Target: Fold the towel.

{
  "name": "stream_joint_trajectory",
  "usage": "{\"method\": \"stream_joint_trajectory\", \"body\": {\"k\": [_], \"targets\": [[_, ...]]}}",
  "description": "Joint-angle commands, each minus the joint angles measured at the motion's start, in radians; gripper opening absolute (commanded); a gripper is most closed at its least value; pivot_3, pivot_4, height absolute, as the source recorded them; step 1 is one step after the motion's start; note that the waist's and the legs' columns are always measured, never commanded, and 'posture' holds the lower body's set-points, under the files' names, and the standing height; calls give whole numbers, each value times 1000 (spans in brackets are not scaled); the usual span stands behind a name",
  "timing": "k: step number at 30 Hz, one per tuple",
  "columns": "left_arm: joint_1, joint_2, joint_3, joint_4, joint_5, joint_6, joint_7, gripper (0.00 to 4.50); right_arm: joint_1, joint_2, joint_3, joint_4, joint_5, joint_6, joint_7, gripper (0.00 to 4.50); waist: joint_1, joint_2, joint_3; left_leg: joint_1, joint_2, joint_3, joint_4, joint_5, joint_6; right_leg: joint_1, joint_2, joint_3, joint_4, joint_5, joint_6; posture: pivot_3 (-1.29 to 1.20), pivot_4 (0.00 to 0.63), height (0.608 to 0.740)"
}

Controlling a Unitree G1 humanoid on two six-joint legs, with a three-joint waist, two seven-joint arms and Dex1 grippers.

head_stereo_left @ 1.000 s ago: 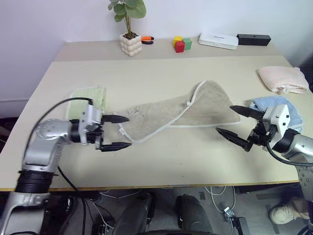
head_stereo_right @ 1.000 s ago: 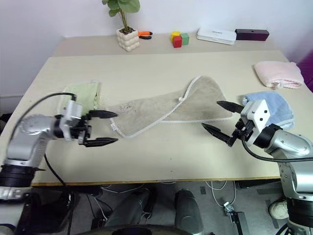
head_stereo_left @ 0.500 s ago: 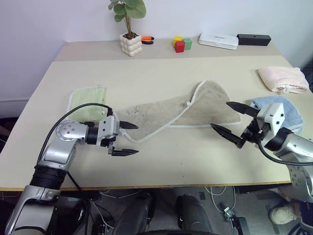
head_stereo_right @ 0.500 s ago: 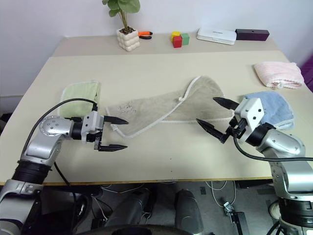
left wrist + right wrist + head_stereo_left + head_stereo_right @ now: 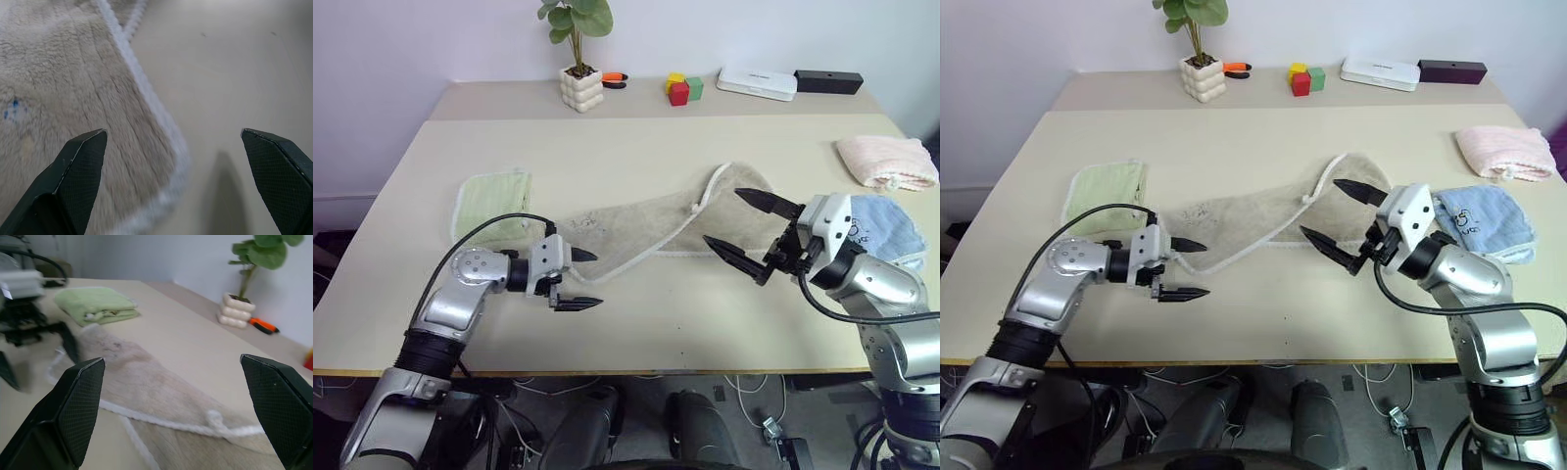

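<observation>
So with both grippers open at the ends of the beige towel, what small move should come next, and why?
Probably the left gripper should ease onto the near corner of the beige towel and close. Its jaws stand open, straddling the whitish edge trim without pinching it, and the right gripper hangs open above the other end, so nothing is held yet.
</observation>
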Motion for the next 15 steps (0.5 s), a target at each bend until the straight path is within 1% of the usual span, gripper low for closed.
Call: {"method": "stream_joint_trajectory", "body": {"k": [1,3,4,9,10,11,15], "targets": [[-15,-2,-20,38,42,25,35,4234,-12,20,-4,-57,-2,-16,-31,4500,-1,0,0,0,0,0,0,0,0,0,0,0,0,0,0,0,150,740],[-28,-20,-47,62,76,43,68,3638,-2,32,-10,-63,-3,-25,-44,4500,-1,0,-1,0,0,0,0,0,0,-1,0,0,0,0,0,0,150,740],[-34,-30,-56,67,86,50,81,3205,3,34,-14,-64,-2,-28,-46,4500,0,0,-1,0,0,0,0,0,0,0,0,0,0,0,0,0,150,740],[-59,-22,-66,78,88,126,73,804,37,39,-27,-82,-9,-39,-62,4500,1,-1,-2,3,0,0,1,0,0,4,1,0,0,0,0,0,150,740],[-64,-16,-57,77,80,133,71,215,41,42,-26,-80,-12,-43,-65,4500,0,-1,-2,4,0,0,1,0,0,4,1,0,0,0,0,0,150,740],[-67,-9,-43,64,59,155,62,30,43,45,-25,-73,-17,-50,-66,4500,-1,-1,-2,4,0,0,0,0,0,4,1,0,0,0,0,0,150,740],[-50,28,-3,-16,-27,204,-8,30,30,58,-7,-42,-37,-71,-72,4500,-7,-1,-2,5,1,0,-1,0,0,3,1,0,0,0,0,0,150,740]]}}
